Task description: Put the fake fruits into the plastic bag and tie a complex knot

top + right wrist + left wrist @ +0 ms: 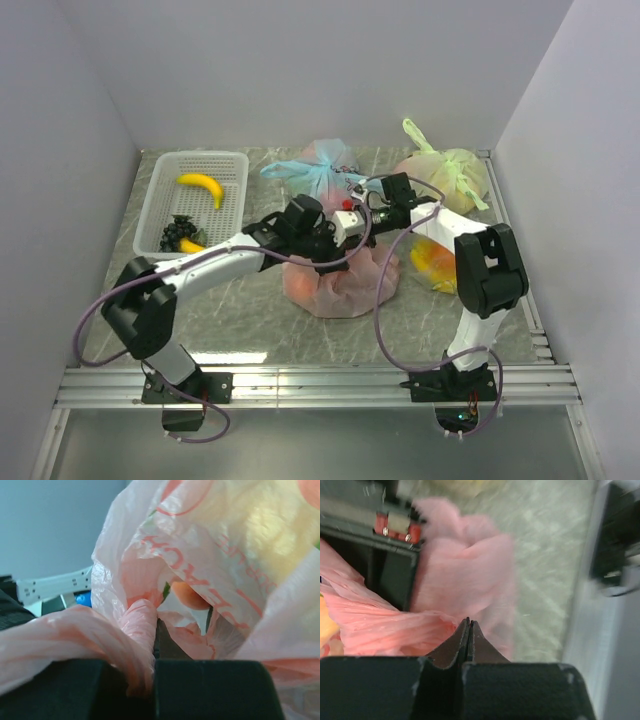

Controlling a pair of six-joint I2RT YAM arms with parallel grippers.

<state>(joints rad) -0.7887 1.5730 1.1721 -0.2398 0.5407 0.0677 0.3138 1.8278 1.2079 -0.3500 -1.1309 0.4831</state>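
The pink plastic bag (340, 285) sits mid-table with fruit shapes showing through it. My left gripper (322, 243) is over its top. In the left wrist view the left gripper (469, 622) is shut, and stretched pink folds (395, 625) run into its tips. My right gripper (375, 215) is just right of it. In the right wrist view the right gripper (156, 625) is shut on a twisted pink handle (135, 625), with an orange fruit (192, 597) visible through the film. A yellow banana (201, 186), a grape bunch (180, 232) and a second banana (190, 245) lie in the basket.
A white basket (150, 205) stands at the back left. A tied light blue bag (320, 165) and a tied pale green bag (450, 175) sit at the back. Another thin bag with orange fruit (435, 265) lies beside the right arm.
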